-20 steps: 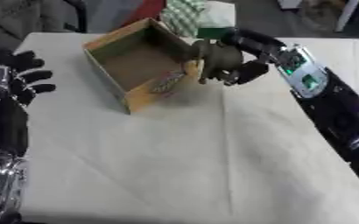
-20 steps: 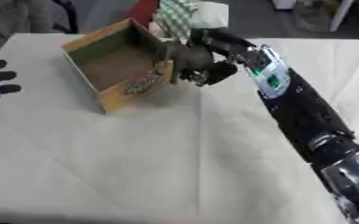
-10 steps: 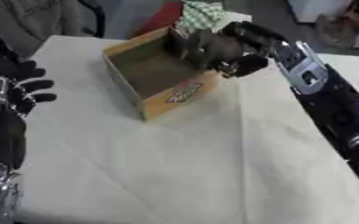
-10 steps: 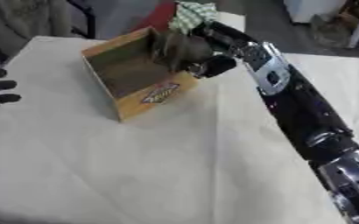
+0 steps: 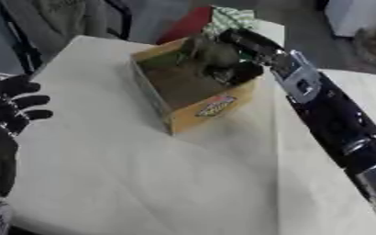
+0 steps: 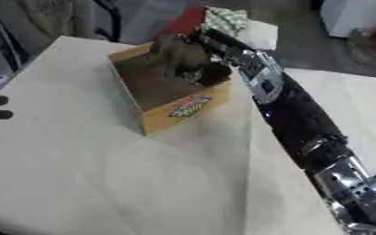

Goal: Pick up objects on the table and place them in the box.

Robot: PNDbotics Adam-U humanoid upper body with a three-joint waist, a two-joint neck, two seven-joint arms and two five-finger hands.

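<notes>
An open cardboard box (image 5: 209, 106) with a printed label on its front stands on the white-covered table (image 5: 143, 174). My right hand (image 5: 238, 69) reaches in from the right over the box's far right corner, above its opening. Its fingers are curled round a blurred olive-brown object (image 5: 201, 54), which is held above the box's mouth. At the left edge of the view my left hand (image 5: 11, 109) hangs open, fingers spread, away from the box.
A green-and-white checked thing (image 5: 233, 18) and a red thing (image 5: 191, 23) lie just behind the box. A dark chair frame (image 5: 14, 50) stands beyond the table's left edge. Bare cloth spreads in front of the box.
The camera has tilted, shifting the whole picture. My right hand has carried the olive-brown object from beside the box's right rim to above the box opening. The left hand stays open.
</notes>
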